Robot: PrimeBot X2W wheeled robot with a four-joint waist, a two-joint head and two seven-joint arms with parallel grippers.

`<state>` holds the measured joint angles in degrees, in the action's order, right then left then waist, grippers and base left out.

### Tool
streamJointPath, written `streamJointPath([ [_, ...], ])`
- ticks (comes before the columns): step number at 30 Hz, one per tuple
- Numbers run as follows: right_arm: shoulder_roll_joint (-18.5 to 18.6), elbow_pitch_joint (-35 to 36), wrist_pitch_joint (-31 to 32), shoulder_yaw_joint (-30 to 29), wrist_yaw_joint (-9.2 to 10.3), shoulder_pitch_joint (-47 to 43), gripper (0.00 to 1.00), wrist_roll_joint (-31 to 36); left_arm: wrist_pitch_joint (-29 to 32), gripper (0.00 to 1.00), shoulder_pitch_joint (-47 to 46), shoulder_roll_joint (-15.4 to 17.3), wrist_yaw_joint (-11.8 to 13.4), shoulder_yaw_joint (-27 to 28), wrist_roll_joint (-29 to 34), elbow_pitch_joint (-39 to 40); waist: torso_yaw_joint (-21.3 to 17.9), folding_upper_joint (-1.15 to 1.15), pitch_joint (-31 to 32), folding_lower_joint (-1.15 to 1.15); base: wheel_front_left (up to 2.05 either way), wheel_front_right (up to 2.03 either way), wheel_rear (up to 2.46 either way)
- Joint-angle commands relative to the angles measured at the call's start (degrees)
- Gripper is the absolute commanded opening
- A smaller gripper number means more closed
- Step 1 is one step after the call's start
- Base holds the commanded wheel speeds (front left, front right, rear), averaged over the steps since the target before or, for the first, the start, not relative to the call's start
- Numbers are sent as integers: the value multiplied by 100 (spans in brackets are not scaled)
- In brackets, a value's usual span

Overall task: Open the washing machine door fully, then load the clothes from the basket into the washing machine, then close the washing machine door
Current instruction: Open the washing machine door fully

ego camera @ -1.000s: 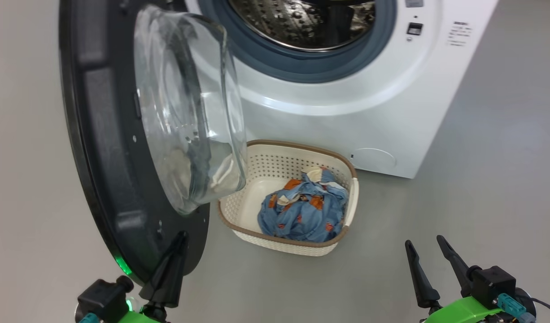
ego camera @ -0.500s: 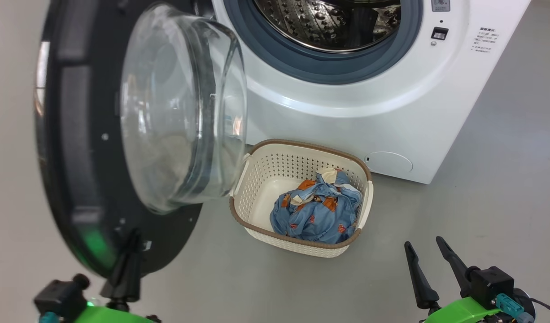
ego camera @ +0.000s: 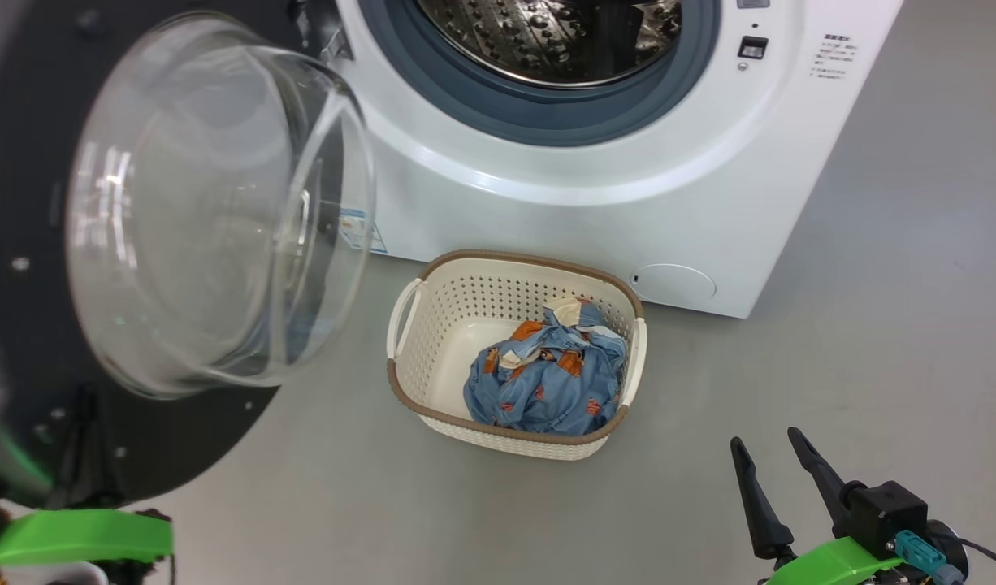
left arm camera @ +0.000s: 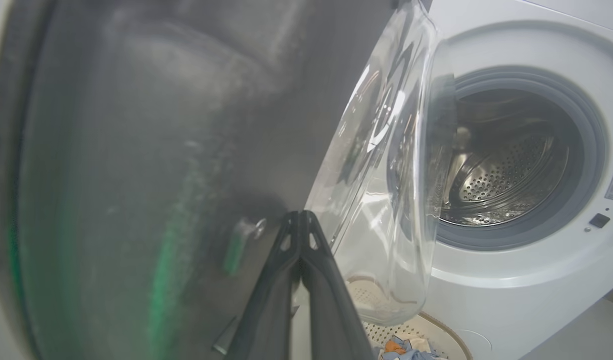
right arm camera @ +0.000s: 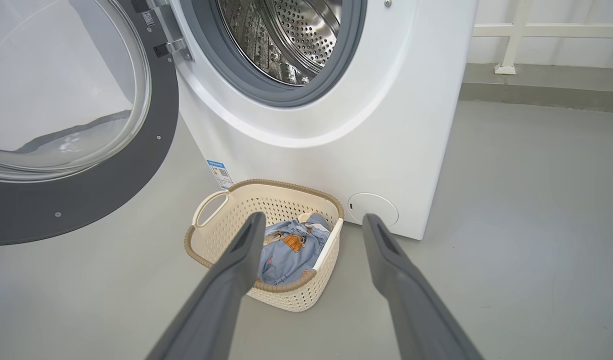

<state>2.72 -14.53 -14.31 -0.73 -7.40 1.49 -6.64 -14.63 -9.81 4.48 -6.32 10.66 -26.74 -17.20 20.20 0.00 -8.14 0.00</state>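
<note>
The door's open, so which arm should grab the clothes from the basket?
Right. The right fingers are spread and over bare floor just right of the basket. The left fingers are shut, up close to the open door.

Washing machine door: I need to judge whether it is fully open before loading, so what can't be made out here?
- washing machine door: its far rim is cut off by the head view's left edge.
- left gripper: contact with the door is lost in blur, left wrist view.
- clothes: underside hidden by the basket wall, head view.
- label print: too small, head view.
</note>
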Motion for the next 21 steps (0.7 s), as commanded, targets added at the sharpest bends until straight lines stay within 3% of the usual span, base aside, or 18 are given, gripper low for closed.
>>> streamJointPath([
  [1, 16, 126, -69, 168, -9, 193, 100, 51, -37, 0, -252, 227, 48, 427, -32, 19, -61, 0, -17, 0, 0, 0, 0],
  [12, 16, 146, -69, 183, -9, 178, 100, 88, -37, 0, -775, 361, -60, 1631, 9, -687, -255, 0, -22, 0, 0, 0, 0],
  [21, 16, 172, -69, 295, -9, 225, 100, 174, -37, 0, -1422, 782, -111, 2248, -143, -1555, -425, 0, -117, 0, 0, 0, 0],
])
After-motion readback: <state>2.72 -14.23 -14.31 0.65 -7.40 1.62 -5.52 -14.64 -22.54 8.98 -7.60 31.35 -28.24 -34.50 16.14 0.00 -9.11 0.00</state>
